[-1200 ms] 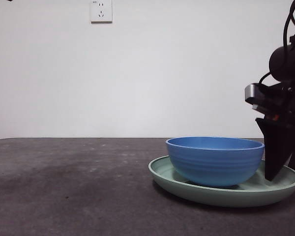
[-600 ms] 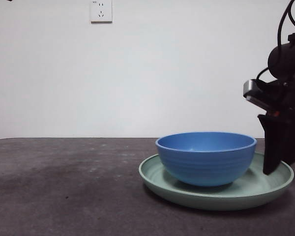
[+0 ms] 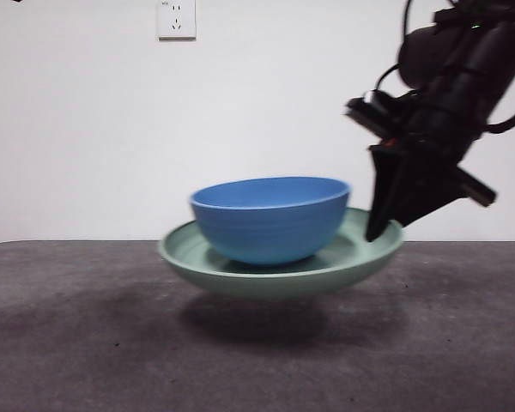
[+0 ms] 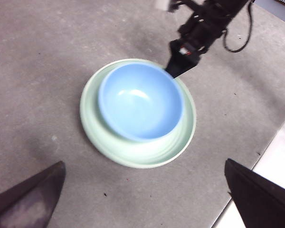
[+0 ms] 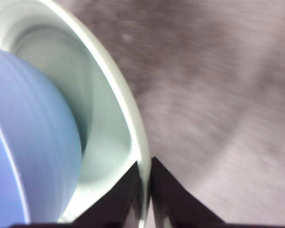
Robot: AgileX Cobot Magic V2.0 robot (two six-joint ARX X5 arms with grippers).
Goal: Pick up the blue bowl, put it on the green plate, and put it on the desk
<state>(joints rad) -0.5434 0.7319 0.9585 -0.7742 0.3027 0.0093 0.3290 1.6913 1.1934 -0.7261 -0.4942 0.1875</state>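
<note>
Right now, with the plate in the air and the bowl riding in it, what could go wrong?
1. The right gripper pinches only one edge of the green plate, which hangs off the desk; that thin hold could slip.
2. The blue bowl sits loose and off-centre in the plate, so a tilt might slide it out.
3. The views are motion-blurred; fast travel raises both risks.

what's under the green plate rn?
Nothing but air: the green plate, carrying the blue bowl, hangs above the desk, rim pinched by the right gripper. Its underside isn't visible.
</note>
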